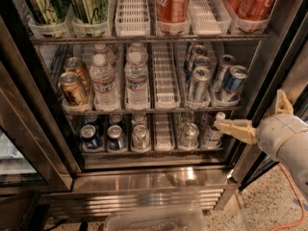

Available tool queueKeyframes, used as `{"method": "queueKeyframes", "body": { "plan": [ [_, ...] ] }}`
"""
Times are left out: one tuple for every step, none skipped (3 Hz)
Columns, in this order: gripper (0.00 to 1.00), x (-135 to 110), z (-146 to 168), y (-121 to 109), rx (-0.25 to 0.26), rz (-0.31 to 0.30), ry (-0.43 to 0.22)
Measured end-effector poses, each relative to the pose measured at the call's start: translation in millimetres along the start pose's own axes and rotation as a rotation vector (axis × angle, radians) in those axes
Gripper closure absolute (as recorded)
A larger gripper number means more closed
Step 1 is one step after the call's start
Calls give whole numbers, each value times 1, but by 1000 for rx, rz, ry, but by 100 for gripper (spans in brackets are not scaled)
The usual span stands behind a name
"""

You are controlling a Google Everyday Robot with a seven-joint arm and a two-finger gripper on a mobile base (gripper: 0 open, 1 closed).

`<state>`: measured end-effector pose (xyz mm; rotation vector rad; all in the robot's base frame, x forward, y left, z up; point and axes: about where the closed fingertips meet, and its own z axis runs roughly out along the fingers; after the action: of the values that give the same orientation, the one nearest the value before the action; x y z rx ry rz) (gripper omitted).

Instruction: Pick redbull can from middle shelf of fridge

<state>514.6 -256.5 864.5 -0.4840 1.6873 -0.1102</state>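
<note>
Gripper (250, 110) low right beside fridge (159, 179); fingers (236, 127) spread wide, empty. Redbull can (234, 83) upright, middle shelf (166, 93), rightmost lane

Coca-Cola script marks the red cans (172, 1); the hand (248, 109) hangs at lower right.
</note>
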Motion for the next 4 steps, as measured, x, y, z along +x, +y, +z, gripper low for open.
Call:
{"method": "queueKeyframes", "body": {
  "plan": [
    [0,5,3,1,26,19,9],
    [11,13,12,4,76,21,1],
    [17,15,21,3,137,5,-29],
    [34,14,26,2,178,-4,-55]
  ]
}}
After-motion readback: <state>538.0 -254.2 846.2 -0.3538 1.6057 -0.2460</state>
